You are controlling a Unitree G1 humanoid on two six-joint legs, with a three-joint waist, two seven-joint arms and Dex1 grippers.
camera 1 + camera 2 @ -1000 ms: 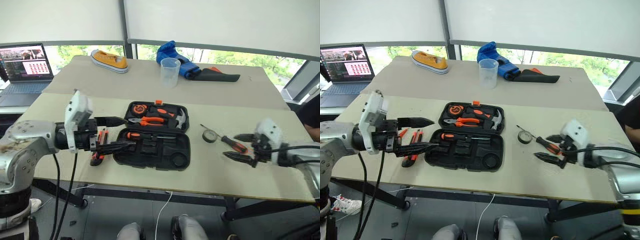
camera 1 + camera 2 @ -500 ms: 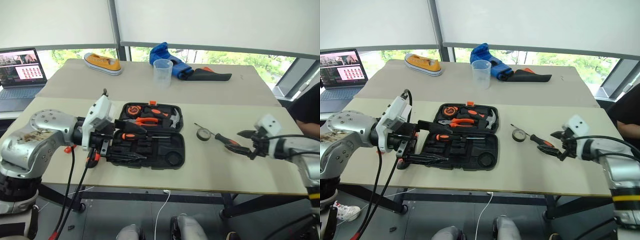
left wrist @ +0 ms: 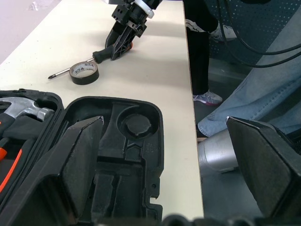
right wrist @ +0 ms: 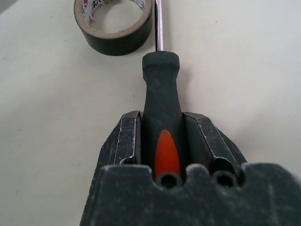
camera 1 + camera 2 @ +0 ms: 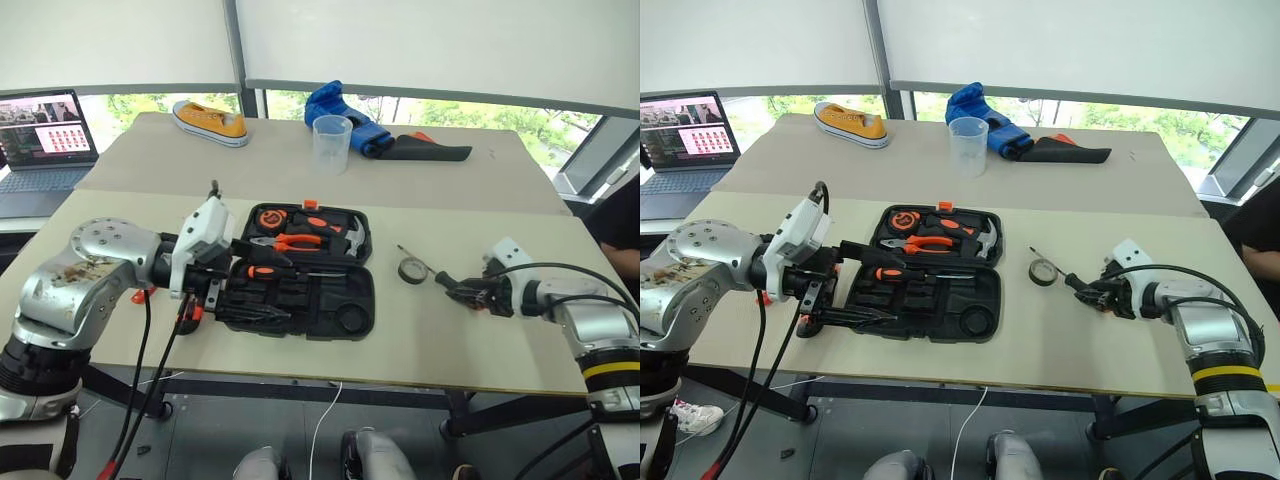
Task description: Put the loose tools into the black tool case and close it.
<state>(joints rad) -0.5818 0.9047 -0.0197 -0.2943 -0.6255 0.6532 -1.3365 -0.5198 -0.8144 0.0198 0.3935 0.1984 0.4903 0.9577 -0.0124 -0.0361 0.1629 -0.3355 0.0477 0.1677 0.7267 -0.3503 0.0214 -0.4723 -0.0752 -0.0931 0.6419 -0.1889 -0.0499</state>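
Table: open tool case holds pliers, hammer, screwdriver

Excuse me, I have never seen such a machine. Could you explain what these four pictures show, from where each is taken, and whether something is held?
This is a humanoid robot with two arms, each ending in a two-finger gripper. Two pictures come from cameras in its head, looking down at a table. The other two come from a camera on each wrist. On the table lies an open black tool case, with a small black tape roll to its right. The right gripper has its fingers against both sides of a screwdriver handle, which lies on the table. The left gripper is open, over the case.
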